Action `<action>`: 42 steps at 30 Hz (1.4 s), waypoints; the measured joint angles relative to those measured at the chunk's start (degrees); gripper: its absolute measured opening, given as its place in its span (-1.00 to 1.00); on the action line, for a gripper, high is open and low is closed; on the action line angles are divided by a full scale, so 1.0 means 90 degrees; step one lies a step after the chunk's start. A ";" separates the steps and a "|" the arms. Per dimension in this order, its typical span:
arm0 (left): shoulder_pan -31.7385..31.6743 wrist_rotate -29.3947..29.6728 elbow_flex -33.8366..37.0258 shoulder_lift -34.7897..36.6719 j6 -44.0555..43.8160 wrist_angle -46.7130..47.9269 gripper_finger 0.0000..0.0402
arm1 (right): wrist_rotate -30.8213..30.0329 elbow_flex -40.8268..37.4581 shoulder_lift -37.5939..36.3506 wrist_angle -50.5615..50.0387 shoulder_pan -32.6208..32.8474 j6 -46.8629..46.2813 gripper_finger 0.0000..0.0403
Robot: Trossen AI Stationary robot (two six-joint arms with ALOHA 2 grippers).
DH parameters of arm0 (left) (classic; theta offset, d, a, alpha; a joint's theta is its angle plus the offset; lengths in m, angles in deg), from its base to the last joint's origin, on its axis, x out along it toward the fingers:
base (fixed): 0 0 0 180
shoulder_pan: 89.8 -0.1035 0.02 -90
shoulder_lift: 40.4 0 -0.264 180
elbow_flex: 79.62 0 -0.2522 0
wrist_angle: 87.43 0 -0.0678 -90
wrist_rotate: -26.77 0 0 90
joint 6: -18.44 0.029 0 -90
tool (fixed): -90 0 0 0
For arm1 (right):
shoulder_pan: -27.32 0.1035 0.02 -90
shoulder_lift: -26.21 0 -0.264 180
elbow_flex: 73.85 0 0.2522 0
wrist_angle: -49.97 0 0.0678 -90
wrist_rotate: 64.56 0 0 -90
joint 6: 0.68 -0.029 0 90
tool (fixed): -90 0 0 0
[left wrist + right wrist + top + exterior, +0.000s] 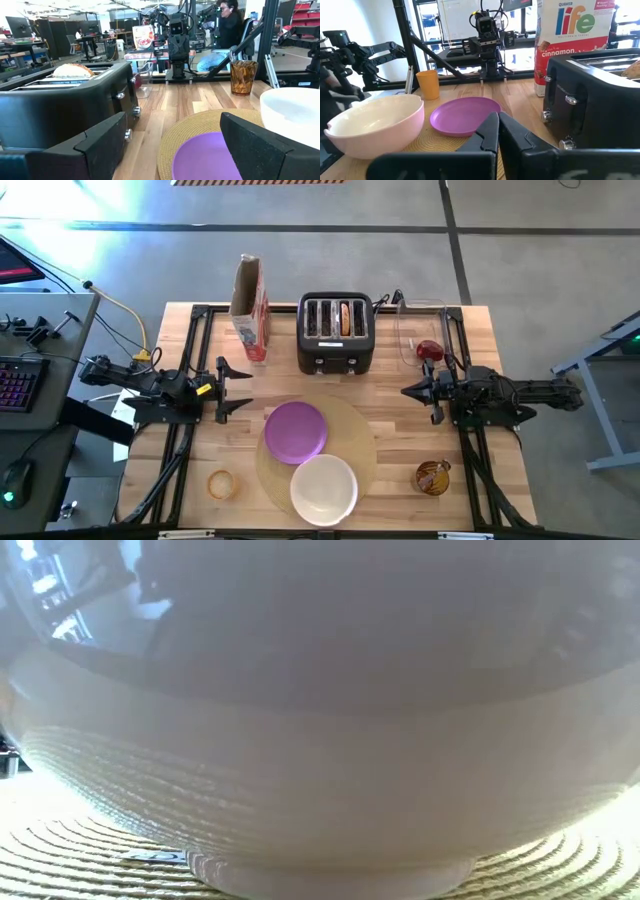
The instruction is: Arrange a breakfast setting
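Observation:
The round tan mat [352, 442] lies at the table's front middle. The purple plate [295, 430] and the white bowl [323, 488] rest on it; the bowl fills the low view [320, 690]. The amber glass cup [433, 477] stands at the front right. A bagel [345, 318] sticks out of a slot of the black toaster [336, 335]. The red fruit [429, 351] lies in a clear container. The cereal box [250, 305] stands at the far left. No spoon shows. My left gripper [235, 390] is open and empty, left of the plate. My right gripper [408, 390] is shut and empty, right of the mat.
A small orange cup [221, 483] stands at the front left. The clear container [420, 328] sits right of the toaster. Black frame rails run along the table's left and right sides. Bare wood shows between the toaster and the mat.

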State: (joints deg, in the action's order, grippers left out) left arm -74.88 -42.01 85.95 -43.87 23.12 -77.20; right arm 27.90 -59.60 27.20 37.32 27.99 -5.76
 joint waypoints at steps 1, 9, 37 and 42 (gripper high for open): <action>0.0002 0.0000 -0.0002 -0.0001 0.0000 0.0000 0.55 | 0.0000 -0.0001 0.0000 -0.0001 0.0000 0.0001 -1.00; 0.0002 0.0000 -0.0002 -0.0002 0.0000 0.0000 0.55 | -0.0005 0.0001 0.0000 -0.0001 -0.0002 0.0002 -1.00; -0.0001 0.0674 -0.0002 -0.0002 -0.0216 -0.0031 0.55 | -0.0039 0.0001 0.0000 -0.0001 -0.0002 0.0001 -1.00; -0.0001 0.1366 -0.0002 -0.0123 -0.0938 -0.0069 0.55 | -0.0036 0.0000 0.0000 -0.0001 0.0000 0.0002 -1.00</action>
State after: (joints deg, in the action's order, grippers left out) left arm -74.88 -29.72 85.93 -44.98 14.68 -77.82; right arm 27.57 -59.60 27.20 37.31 27.99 -5.74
